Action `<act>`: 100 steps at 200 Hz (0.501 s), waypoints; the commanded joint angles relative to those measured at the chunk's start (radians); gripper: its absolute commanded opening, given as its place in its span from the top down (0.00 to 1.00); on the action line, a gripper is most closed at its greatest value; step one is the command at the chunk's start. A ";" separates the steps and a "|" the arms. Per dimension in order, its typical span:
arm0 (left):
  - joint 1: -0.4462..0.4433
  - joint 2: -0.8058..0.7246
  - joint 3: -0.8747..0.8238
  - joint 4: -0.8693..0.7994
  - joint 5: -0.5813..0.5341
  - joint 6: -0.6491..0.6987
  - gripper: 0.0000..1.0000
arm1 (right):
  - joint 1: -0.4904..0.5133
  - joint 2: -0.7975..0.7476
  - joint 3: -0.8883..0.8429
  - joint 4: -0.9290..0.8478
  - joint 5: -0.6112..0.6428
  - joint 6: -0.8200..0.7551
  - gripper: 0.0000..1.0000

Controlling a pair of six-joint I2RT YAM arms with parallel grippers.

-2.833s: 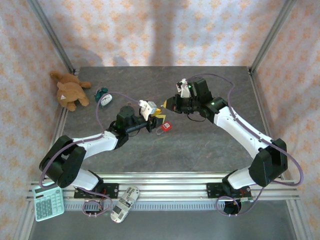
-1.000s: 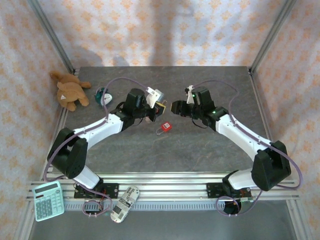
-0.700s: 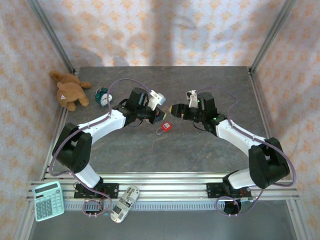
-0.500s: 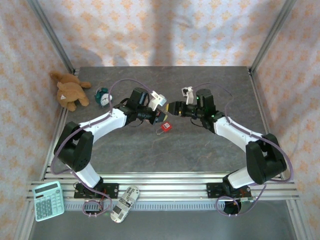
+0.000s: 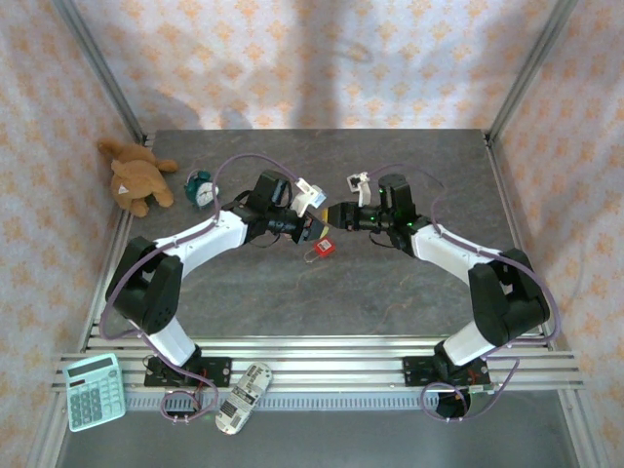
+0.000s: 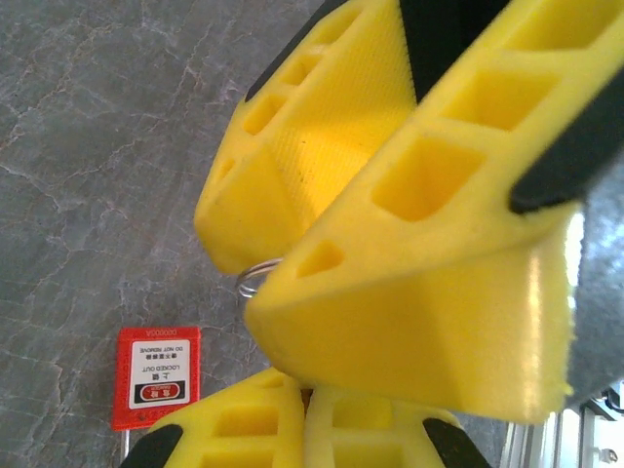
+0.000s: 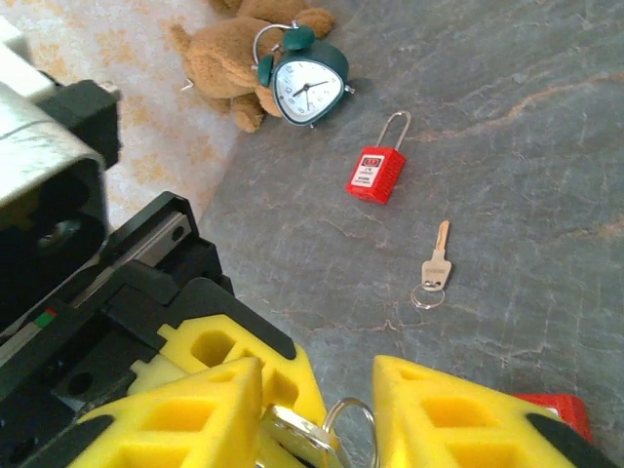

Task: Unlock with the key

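Observation:
My left gripper (image 5: pixel 314 226) and right gripper (image 5: pixel 334 214) meet tip to tip above the middle of the table. The left gripper (image 6: pixel 307 402) is shut on a silver key (image 7: pixel 297 436) whose wire ring (image 7: pixel 353 429) hangs free. In the right wrist view, the right gripper (image 7: pixel 317 414) has its yellow fingers (image 7: pixel 185 419) standing apart on either side of that key and ring. The key lies against one finger, with a gap to the other. A red padlock (image 5: pixel 325 247) lies on the table just below the grippers, its label (image 6: pixel 156 375) visible.
A second red padlock (image 7: pixel 375 174) and a loose key (image 7: pixel 436 265) lie on the slab under the left arm. A green alarm clock (image 5: pixel 201 187) and a teddy bear (image 5: pixel 136 175) sit at the far left. A calculator (image 5: pixel 95 392) and a remote (image 5: pixel 243 397) rest on the front rail.
The right gripper has moved left up to the left gripper's tip, and its fingers now straddle the held key and stand farther apart. The left gripper has shut on the key.

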 commanded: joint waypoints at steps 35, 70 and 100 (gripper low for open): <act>0.006 0.022 0.040 -0.012 0.070 -0.024 1.00 | -0.004 0.009 0.015 0.069 -0.054 0.011 0.78; 0.022 0.027 0.037 0.020 0.092 -0.056 1.00 | -0.003 -0.001 -0.011 0.081 -0.053 0.021 0.85; 0.028 0.033 0.036 0.035 0.102 -0.074 1.00 | -0.002 -0.005 -0.026 0.092 -0.060 0.034 0.90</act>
